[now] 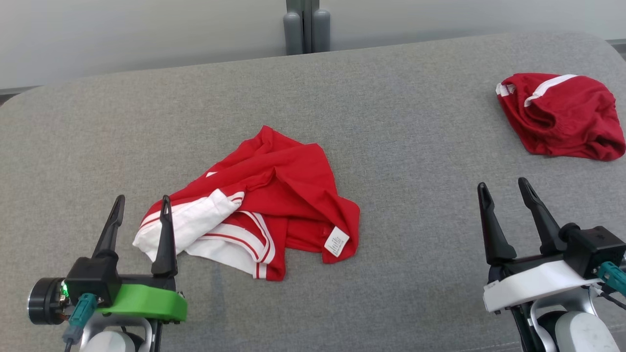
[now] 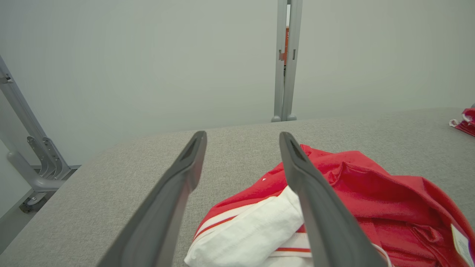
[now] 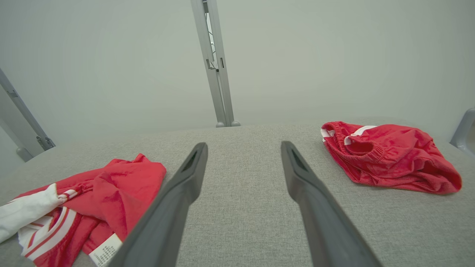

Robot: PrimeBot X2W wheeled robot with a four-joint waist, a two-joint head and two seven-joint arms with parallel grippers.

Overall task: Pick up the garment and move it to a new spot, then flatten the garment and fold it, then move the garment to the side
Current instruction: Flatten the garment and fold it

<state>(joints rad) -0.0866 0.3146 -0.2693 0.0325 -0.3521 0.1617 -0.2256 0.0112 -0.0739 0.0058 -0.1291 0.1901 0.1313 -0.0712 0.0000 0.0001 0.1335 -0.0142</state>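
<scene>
A crumpled red garment (image 1: 288,195) with white sleeves, striped trim and a white label lies in a heap at the middle of the grey padded table (image 1: 391,98). My left gripper (image 1: 142,199) stands open at the lower left, and its right finger overlaps the garment's white sleeve in the head view. In the left wrist view the garment (image 2: 371,193) lies below and right of the open left gripper (image 2: 243,134), with nothing between the fingers. My right gripper (image 1: 503,184) is open and empty at the lower right, well clear of the garment (image 3: 122,185), which lies left of the right gripper (image 3: 244,144).
A second bunched red piece of clothing (image 1: 567,122) with a white stripe and elastic waistband lies at the table's far right (image 3: 389,159). A grey post (image 1: 306,24) stands behind the table's far edge against a pale wall. Bare grey table lies between the two heaps.
</scene>
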